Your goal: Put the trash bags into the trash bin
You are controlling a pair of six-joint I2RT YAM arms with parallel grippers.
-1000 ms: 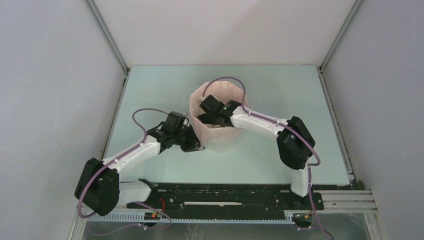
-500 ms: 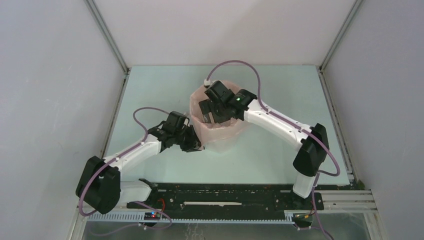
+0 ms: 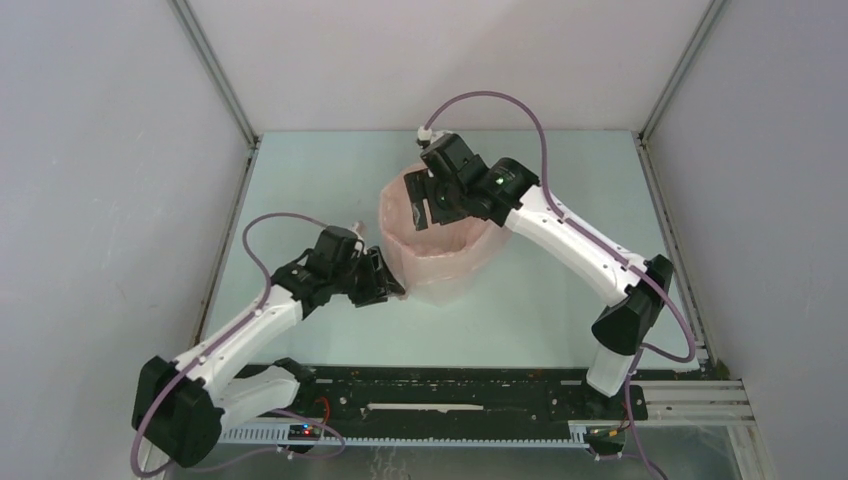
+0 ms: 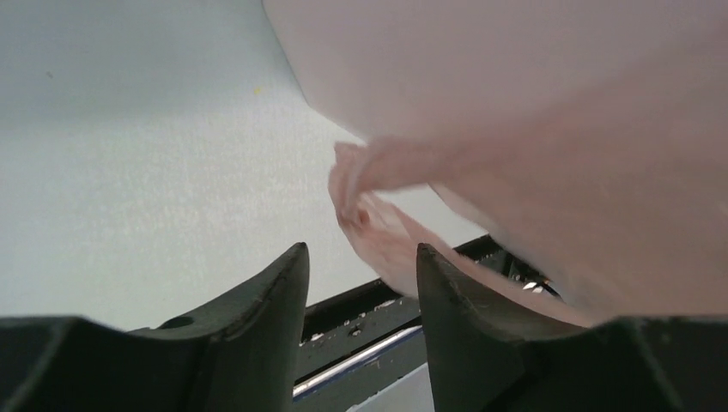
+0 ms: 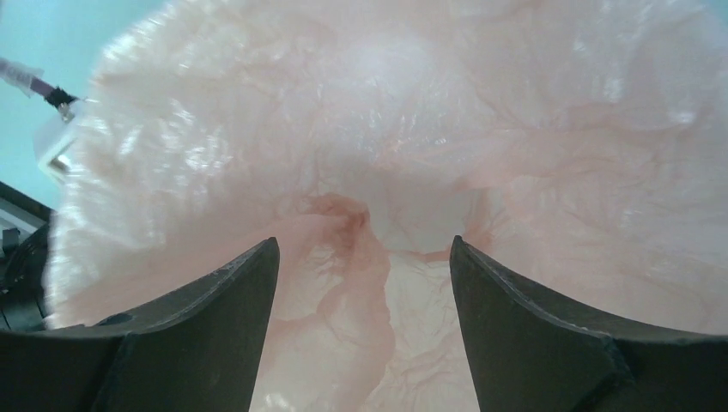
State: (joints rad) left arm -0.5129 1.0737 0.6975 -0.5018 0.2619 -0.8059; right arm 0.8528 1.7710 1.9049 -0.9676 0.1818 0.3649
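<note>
We saw the left pincer (image 4: 360, 251) gaping empty by the bag handle (image 4: 360, 215), the right pincer (image 5: 364, 242) likewise over the lined bin (image 3: 445, 290), rising away from it.

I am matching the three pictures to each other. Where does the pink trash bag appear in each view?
Top external: the trash bag stands open at the centre of the table.
Left wrist: it fills the upper right, a twisted fold just beyond the fingers.
Right wrist: it fills nearly the whole picture.
Shared landmark: the pale green table, upper left in both wrist views.
</note>
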